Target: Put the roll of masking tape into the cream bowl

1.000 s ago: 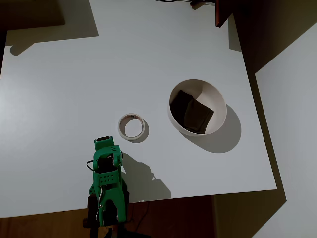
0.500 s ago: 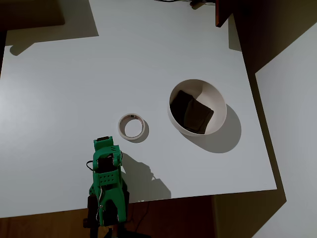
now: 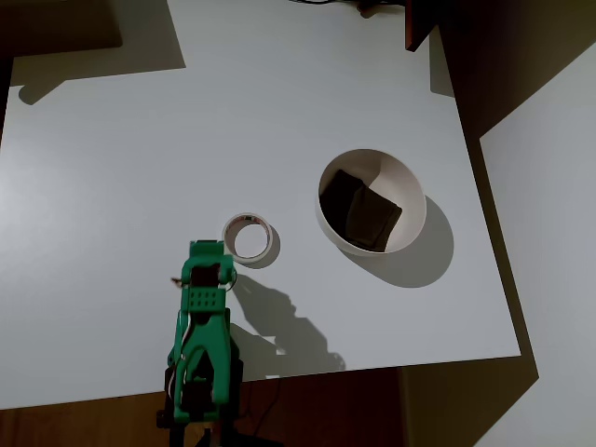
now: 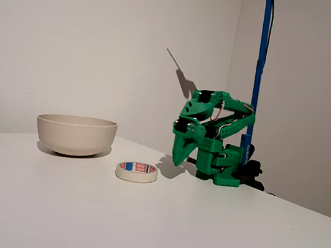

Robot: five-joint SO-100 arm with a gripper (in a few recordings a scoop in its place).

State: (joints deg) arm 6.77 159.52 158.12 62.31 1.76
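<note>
— Where was the pincer (image 4: 177, 159)?

— Right of centre in the fixed view, tip pointing down, raised off the white surface (image 4: 76, 210). In the overhead view it sat lower left of centre (image 3: 207, 253), just below-left of the roll of masking tape (image 3: 249, 238).

— How far open?

— Its fingers looked drawn together into 1 point, gripping nothing and touching nothing.

— And the tape?

— Flat on the surface near the frame's middle (image 4: 136, 171), apart from the pincer. The cream bowl (image 3: 405, 182) stood to its right in the overhead view, with 2 dark squarish pieces (image 3: 361, 210) inside.
</note>
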